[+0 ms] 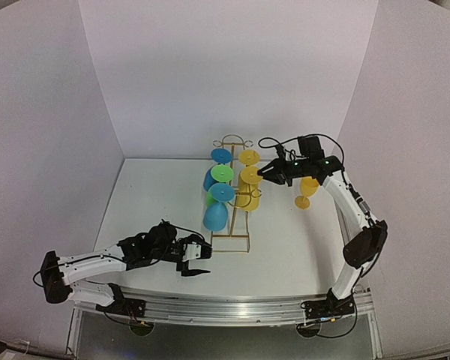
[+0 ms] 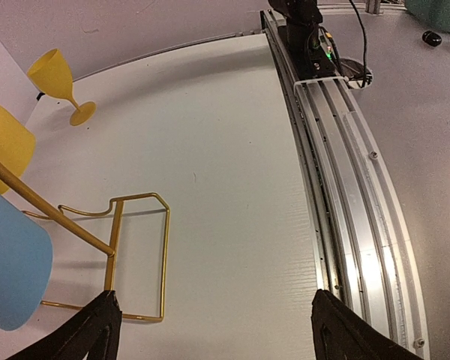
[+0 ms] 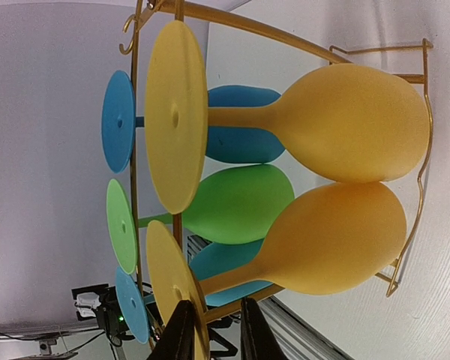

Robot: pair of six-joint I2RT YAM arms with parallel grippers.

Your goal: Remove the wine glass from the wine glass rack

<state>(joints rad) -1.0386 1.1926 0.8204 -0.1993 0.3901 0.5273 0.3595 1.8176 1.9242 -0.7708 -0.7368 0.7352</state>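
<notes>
The gold wire wine glass rack stands mid-table with several plastic wine glasses hung upside down: blue and green ones on its left, yellow ones on its right. My right gripper reaches in from the right at the nearer yellow wine glass. In the right wrist view this gripper is open at the rim of that glass's foot, with the bowl ahead. My left gripper rests open and empty on the table by the rack's base.
Another yellow wine glass stands upright on the table right of the rack, behind my right arm, and shows at the far left of the left wrist view. The aluminium rail runs along the table's near edge. White walls enclose the table.
</notes>
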